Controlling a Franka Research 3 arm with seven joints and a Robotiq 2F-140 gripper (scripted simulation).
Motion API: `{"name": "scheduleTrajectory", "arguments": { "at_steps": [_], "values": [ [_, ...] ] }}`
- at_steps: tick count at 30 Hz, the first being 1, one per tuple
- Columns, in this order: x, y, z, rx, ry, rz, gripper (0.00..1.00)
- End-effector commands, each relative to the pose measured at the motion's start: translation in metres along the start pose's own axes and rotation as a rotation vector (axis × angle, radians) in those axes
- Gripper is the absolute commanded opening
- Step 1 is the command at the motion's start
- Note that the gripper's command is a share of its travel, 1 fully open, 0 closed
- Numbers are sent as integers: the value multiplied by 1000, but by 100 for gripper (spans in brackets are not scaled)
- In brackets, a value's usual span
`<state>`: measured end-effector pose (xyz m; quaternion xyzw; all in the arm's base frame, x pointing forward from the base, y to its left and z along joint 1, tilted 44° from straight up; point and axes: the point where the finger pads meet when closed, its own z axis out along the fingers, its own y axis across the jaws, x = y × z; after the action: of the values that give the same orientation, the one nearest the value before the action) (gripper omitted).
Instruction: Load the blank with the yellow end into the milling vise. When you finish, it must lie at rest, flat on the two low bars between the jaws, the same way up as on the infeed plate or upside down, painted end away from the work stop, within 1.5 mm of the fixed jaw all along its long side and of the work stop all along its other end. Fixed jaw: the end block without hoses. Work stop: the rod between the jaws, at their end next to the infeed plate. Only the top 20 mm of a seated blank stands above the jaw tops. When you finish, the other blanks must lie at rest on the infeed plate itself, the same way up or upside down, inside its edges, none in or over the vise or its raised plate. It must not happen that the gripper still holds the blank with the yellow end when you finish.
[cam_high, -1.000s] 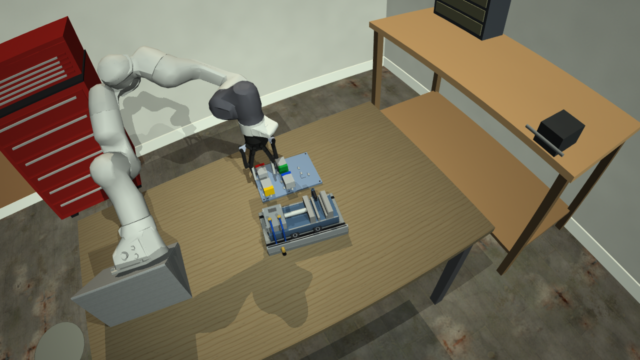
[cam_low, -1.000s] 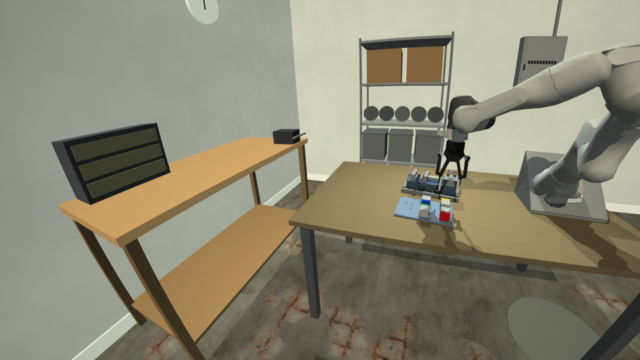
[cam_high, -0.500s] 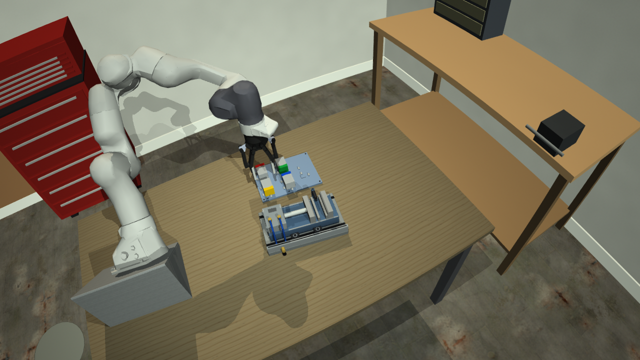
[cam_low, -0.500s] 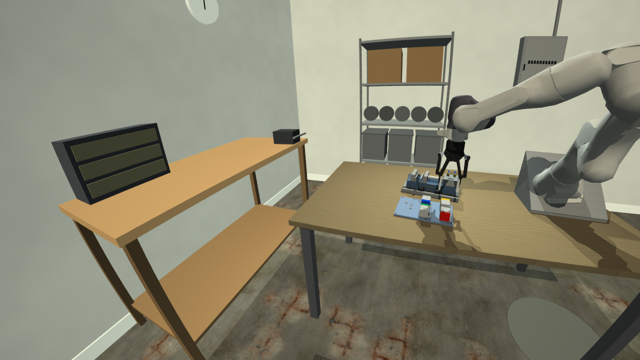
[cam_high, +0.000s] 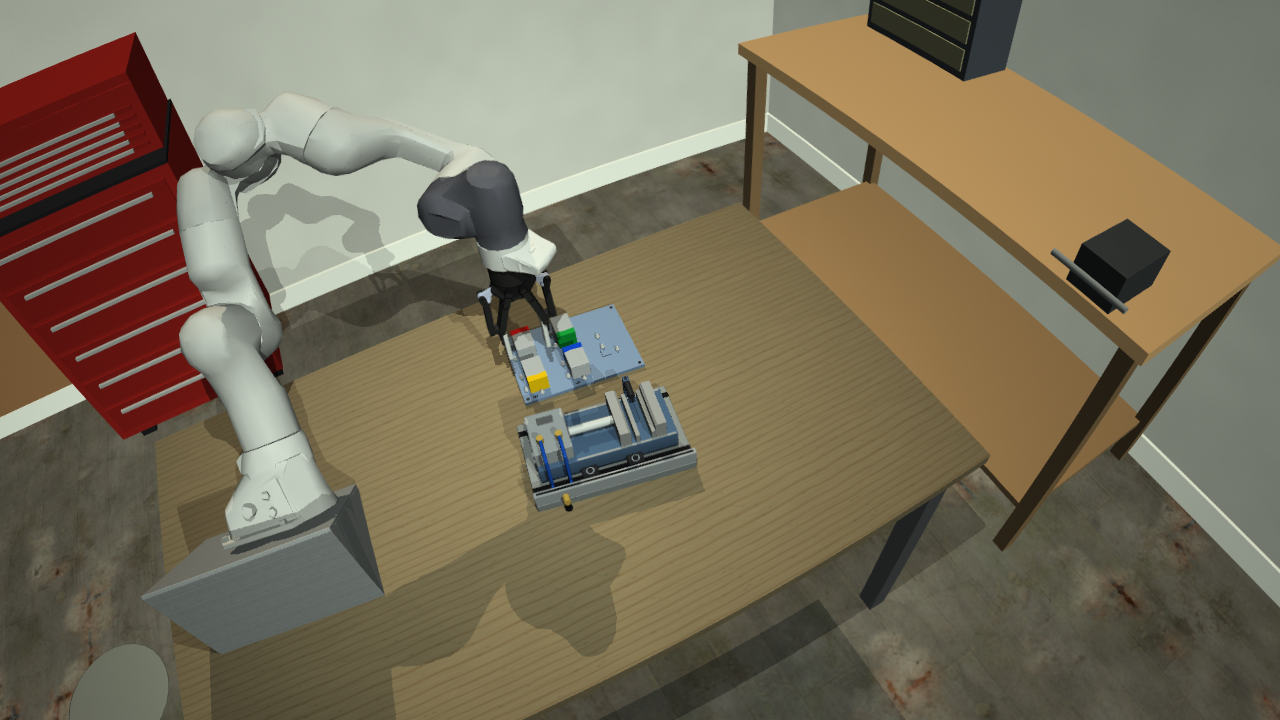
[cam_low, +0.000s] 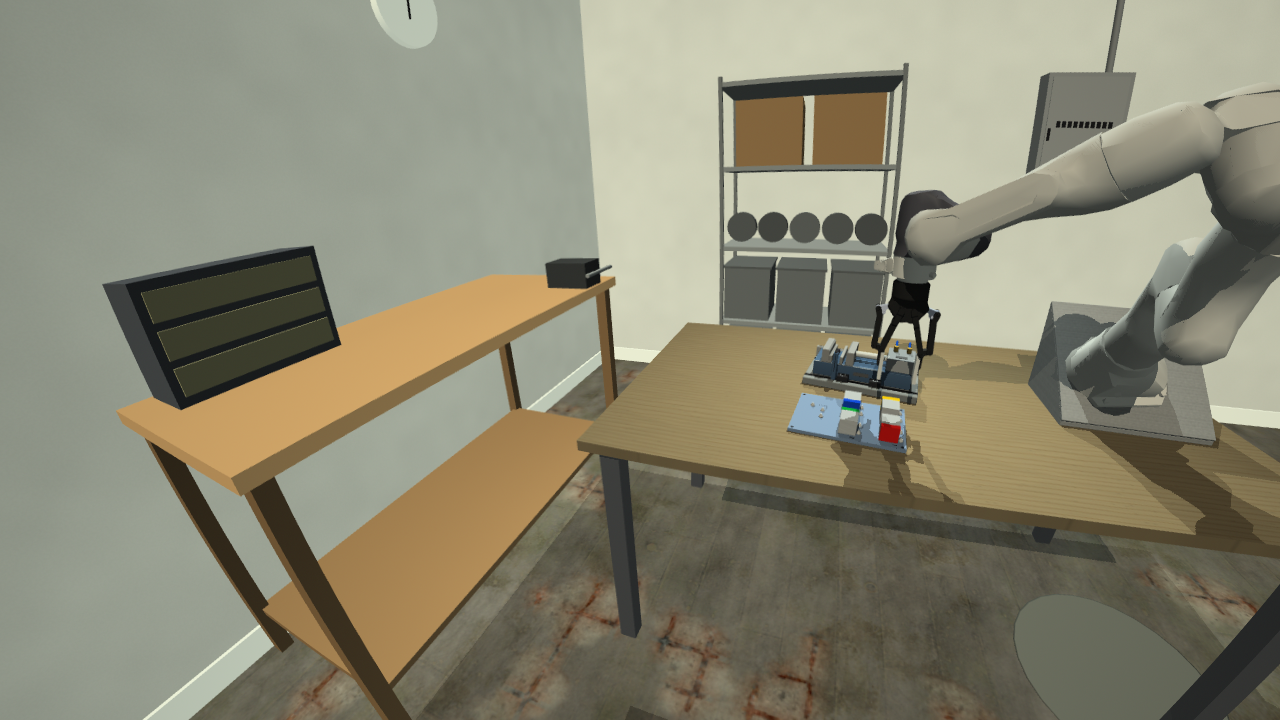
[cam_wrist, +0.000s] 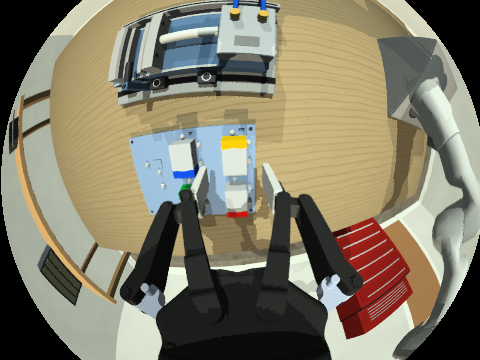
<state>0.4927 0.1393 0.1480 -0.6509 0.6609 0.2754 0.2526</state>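
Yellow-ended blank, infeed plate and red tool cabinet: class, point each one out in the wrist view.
Yellow-ended blank (cam_wrist: 234, 161): wrist view, on its pale top.
Infeed plate (cam_wrist: 145, 175): wrist view, on its bare blue surface.
Red tool cabinet (cam_wrist: 376, 260): wrist view, on its drawer front.
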Motion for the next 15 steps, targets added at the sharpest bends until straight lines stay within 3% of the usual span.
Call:
{"name": "scheduleTrajectory", "arguments": {
  "at_steps": [1, 7, 12, 15],
  "values": [
    [0, -1, -2, 1, 1, 3, 46],
    [0, -1, -2, 1, 1, 3, 46],
    [0, 0, 30, 1, 1, 3, 46],
    [0, 0, 30, 1, 1, 3, 46]
  ]
}}
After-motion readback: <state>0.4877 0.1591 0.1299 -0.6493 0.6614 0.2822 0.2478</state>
